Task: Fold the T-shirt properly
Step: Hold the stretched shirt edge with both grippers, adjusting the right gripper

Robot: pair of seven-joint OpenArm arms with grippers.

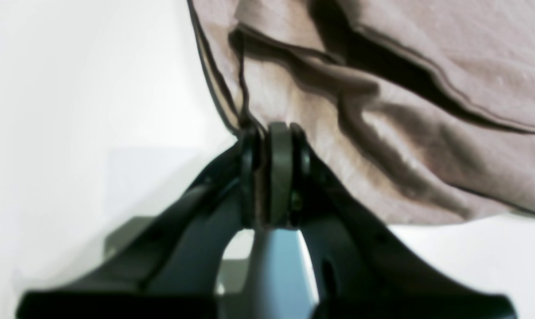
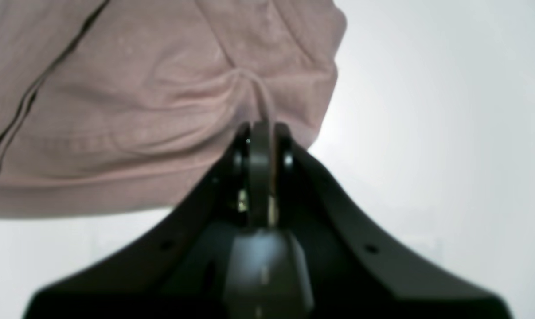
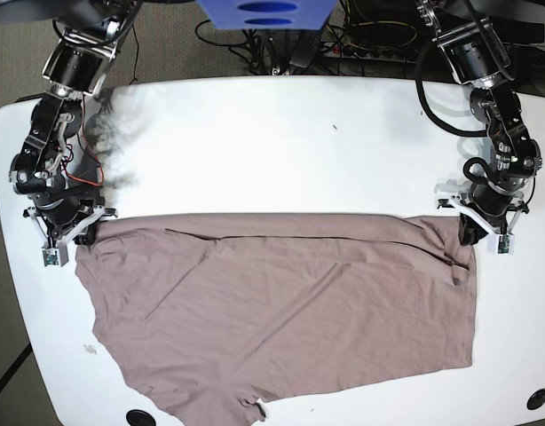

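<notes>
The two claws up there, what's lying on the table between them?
Just the T-shirt. In the base view its straight top edge runs from the right claw to the left claw, each pinching a corner. Nothing else lies along that stretch.

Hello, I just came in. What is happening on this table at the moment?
A two-armed robot is working on folding a mauve-brown T-shirt, which lies wrinkled on a white table. The left gripper is shut on one far corner of the cloth, and the right gripper is shut on the other far corner. The far edge runs fairly straight between them. The shirt is already folded in half lengthwise.
</notes>
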